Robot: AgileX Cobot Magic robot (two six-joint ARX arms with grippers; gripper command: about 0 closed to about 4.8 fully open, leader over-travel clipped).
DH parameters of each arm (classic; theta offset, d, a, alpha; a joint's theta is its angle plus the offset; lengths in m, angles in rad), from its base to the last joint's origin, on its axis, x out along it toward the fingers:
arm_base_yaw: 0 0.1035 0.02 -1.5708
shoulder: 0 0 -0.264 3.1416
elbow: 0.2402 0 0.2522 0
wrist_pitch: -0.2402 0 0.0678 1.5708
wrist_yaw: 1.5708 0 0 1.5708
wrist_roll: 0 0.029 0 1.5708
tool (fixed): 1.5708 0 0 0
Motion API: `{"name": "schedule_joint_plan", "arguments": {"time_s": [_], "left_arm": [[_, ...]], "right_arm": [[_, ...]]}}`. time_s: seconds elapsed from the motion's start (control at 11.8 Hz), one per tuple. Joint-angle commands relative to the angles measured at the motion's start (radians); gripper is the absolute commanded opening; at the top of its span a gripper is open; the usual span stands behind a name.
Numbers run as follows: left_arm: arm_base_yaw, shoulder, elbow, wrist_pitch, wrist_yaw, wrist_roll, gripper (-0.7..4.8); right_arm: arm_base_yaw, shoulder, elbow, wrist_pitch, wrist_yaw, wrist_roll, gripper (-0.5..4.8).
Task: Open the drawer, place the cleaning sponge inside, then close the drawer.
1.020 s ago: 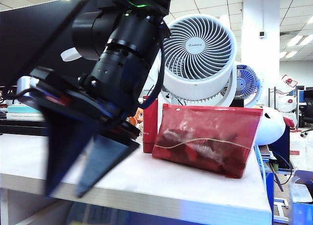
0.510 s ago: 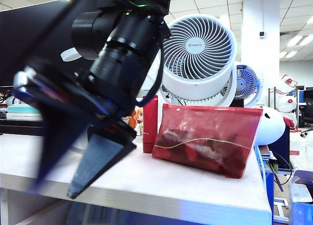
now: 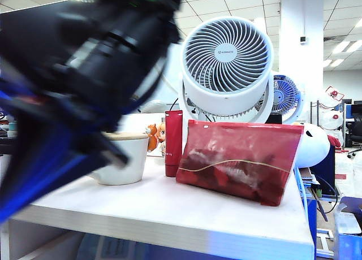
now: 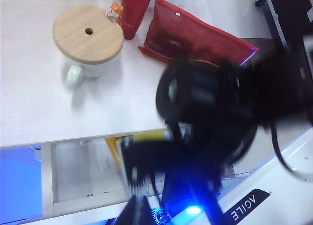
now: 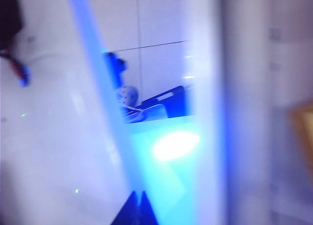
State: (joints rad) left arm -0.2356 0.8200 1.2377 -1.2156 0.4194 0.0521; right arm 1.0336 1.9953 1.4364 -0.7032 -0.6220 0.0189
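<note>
Drawer (image 4: 83, 171) is open under the desk's front edge, with the cleaning sponge (image 4: 142, 137) showing yellow inside at its far side. Sponge step looks done; closing is next. Right gripper (image 5: 140, 205) has fingertips pinched together, empty, by the blue drawer front. Left gripper is closed and empty. Next: push the front squarely in.
</note>
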Motion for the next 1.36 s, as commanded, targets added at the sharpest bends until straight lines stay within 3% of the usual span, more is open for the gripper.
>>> {"name": "schedule_joint_plan", "arguments": {"time_s": [0.08, 0.42, 1.36], "left_arm": [[0.001, 0.0, 0.004, 0.009, 0.003, 0.004, -0.03], [0.001, 0.0, 0.004, 0.009, 0.003, 0.004, -0.03], [0.001, -0.002, 0.004, -0.011, 0.003, 0.003, -0.03]], "right_arm": [[0.053, -0.006, 0.01, 0.028, 0.008, 0.009, -0.02], [0.123, 0.01, 0.01, 0.106, 0.176, 0.046, -0.02], [0.122, 0.101, 0.01, 0.1, 0.221, 0.086, -0.02]]}}
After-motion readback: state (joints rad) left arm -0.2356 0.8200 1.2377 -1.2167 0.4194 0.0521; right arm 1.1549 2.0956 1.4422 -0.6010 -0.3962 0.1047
